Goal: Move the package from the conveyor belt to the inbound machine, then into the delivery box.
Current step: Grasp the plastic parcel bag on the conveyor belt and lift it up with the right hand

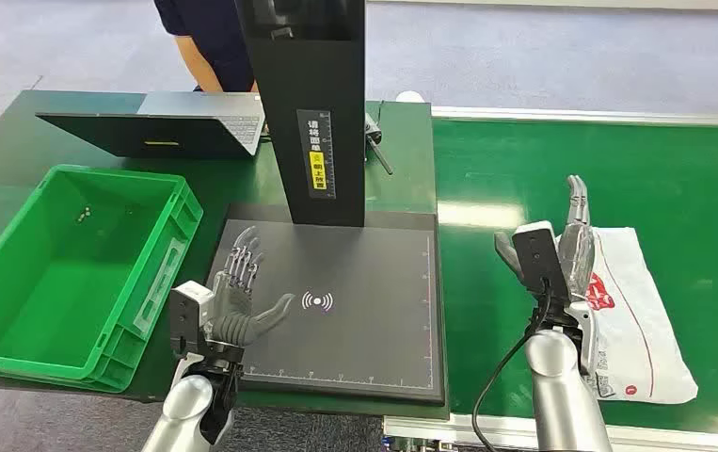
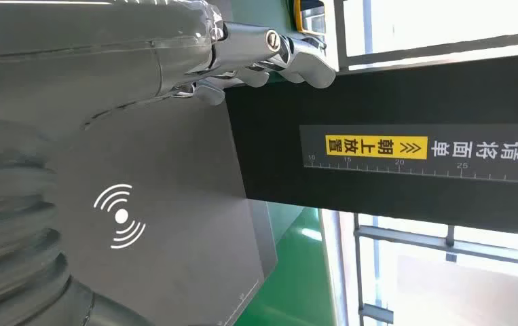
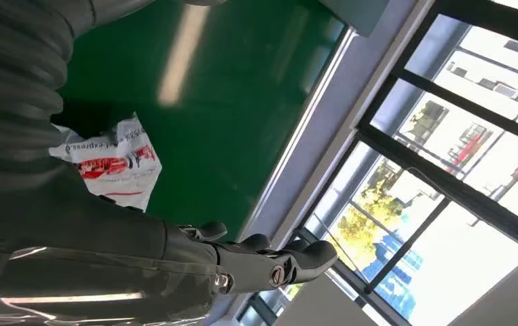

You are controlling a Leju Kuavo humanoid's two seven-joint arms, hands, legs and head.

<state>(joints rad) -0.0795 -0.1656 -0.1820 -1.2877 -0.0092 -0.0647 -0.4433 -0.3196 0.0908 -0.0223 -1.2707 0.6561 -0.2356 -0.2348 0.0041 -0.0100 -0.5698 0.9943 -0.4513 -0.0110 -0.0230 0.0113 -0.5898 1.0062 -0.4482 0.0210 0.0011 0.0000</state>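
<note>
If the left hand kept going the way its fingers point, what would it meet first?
Probably the black post of the inbound machine: the left hand hovers open over the scan plate, fingers aimed at the post's base. Depth is unclear.

The right hand [image 1: 566, 247] and its wrist camera covered the 9 o'clock edge of the white package [image 1: 637, 306]. The inbound machine's black column [image 1: 310, 104] ran off at 12 o'clock, as did the person [image 1: 206, 40] behind it. Specks in the green delivery box [image 1: 72, 273] were too small to identify.
</note>
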